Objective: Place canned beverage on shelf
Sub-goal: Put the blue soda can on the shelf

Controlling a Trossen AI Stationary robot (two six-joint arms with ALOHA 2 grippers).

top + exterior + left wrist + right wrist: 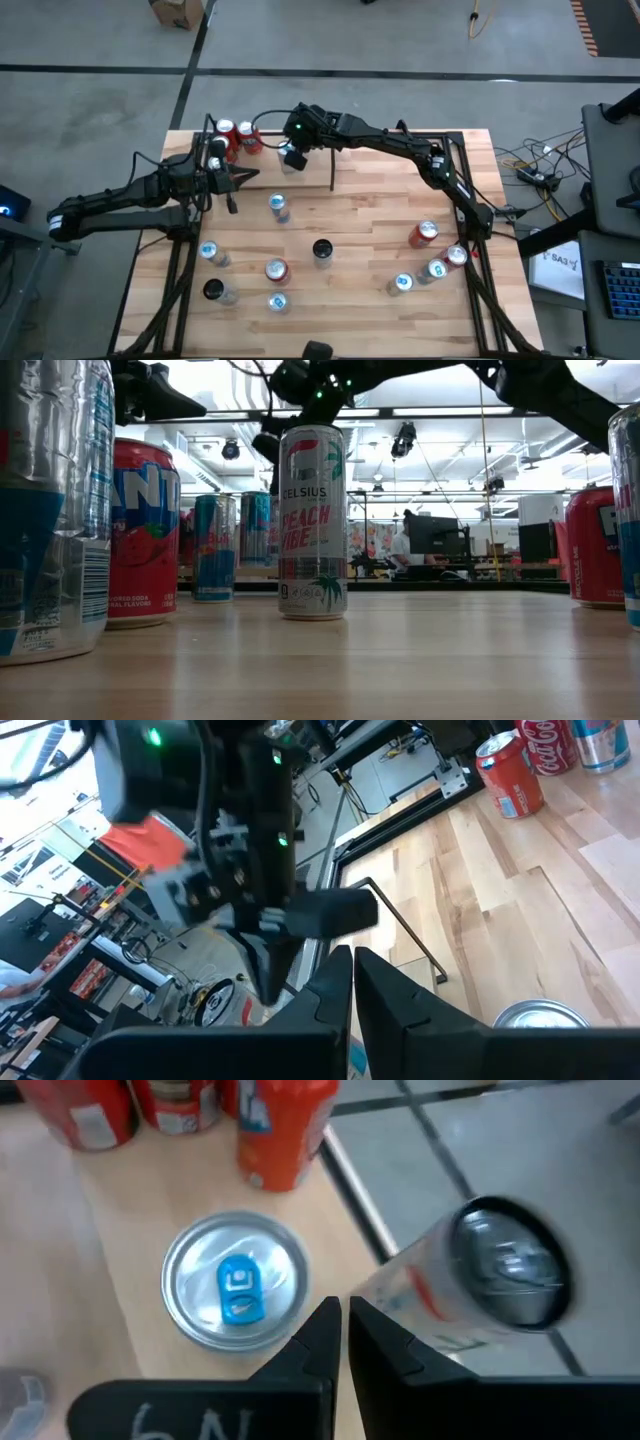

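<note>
Table (380, 230): we see light wood planks inside a black frame, with cans standing scattered across them.
Shelf (268, 160): this is the narrow bay at the far left corner, and red cans (235, 135) already stand at its outer end.
Right arm: it reaches across the far edge to the bay, and we judge it much the nearer arm for this can.
Left arm: it waits just beside the bay, and the left claw (352, 975) is pinched tight and empty.
Blue-tab can (235, 1290): it stands upright on the wood near the red cans. It is silver, with a bright blue tab on the lid.
Key relation: the can lies just ahead of and below the right claw (340, 1325). Its long axis is vertical, so we look straight onto its lid.
Right claw state: the fingers are pressed together and hold nothing, so we judge they must spread before any grasp.
Other can (480, 1280): a white can with red print and a dark end stands upright beside the claw by the frame rail. We cannot tell what supports it.
</note>
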